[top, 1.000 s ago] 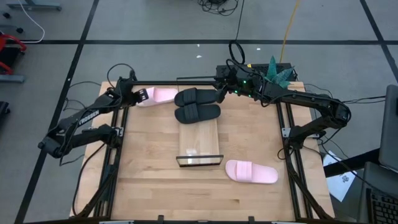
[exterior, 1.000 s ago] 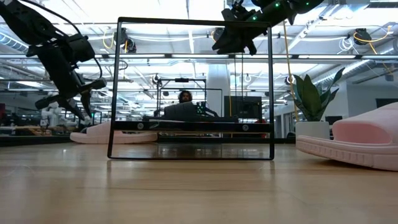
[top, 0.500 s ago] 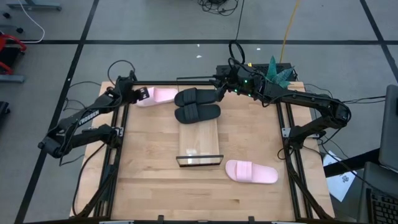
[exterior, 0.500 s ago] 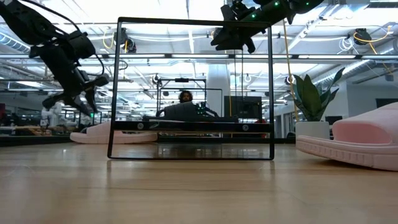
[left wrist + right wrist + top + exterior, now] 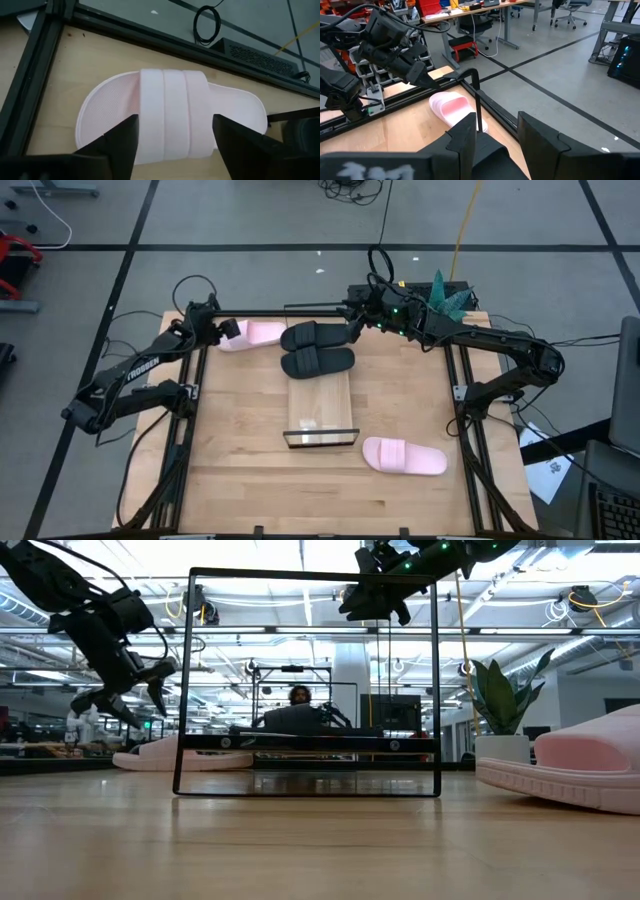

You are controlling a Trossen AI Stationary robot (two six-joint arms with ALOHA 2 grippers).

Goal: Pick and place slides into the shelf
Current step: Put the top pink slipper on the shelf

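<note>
The left gripper (image 5: 227, 330) is being held spread wide above a pink slide (image 5: 170, 117) lying at the table's (image 5: 240, 470) far left corner, its fingers (image 5: 120, 137) straddling the strap without touching it. The right gripper (image 5: 352, 330) is being held open in the air at the far edge, apparently just beyond the two black slides (image 5: 318, 350) lying at the far end of the shelf (image 5: 318, 402). A second pink slide (image 5: 404, 457) is lying near the shelf's dark-lipped end, to its right.
</note>
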